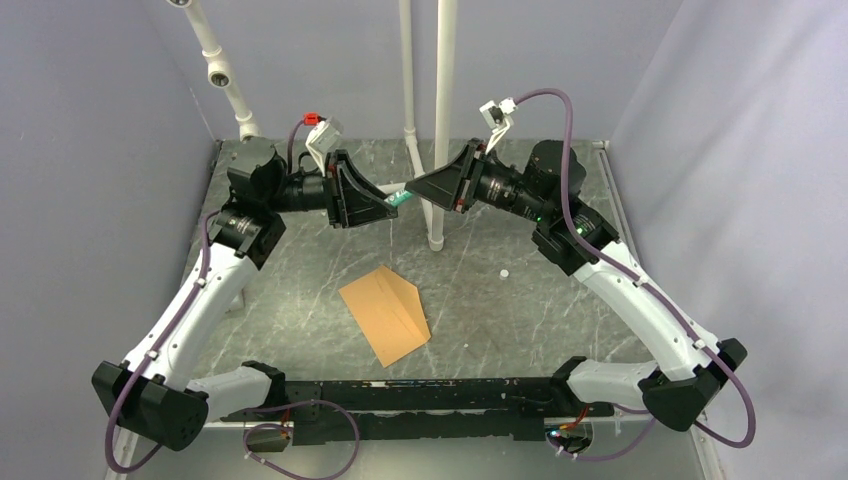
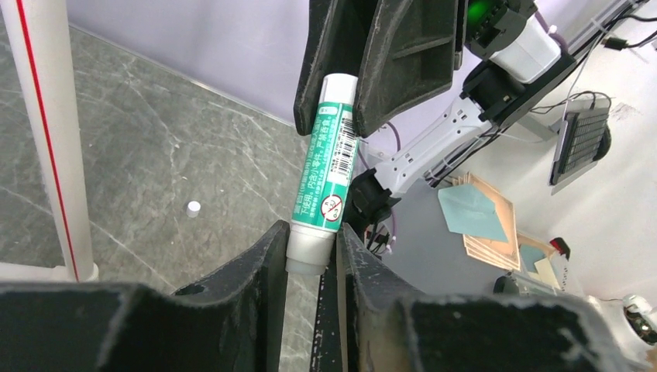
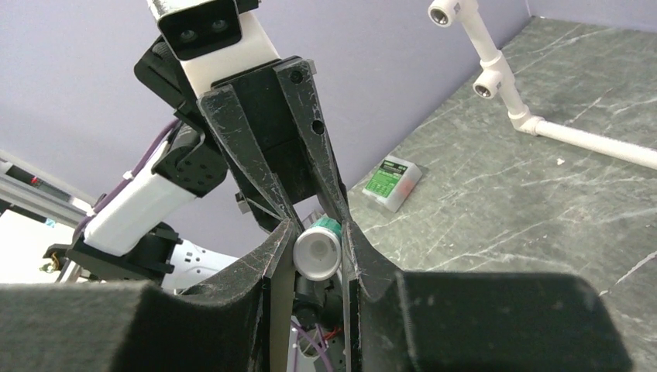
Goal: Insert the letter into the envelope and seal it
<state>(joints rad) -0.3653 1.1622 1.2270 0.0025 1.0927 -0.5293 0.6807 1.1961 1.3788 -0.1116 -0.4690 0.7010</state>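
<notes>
White pipes, small cap, green box

1. The left gripper fills the bottom edge. Its two black, scuffed fingers are closed on the white lower end of a glue stick.
2. The glue stick has a green label with a barcode and a small red prohibition symbol. It rises at a slight tilt.
3. At the top, the right gripper pinches the stick's white upper end between black fingers.
4. Behind it, the white right arm shows a green light.
5. At left lies a grey marbled table, with a small round white object on it.
6. A white pipe with a thin red line stands at far left.
7. In the background at right lies a stack of teal and tan envelopes.
</notes>
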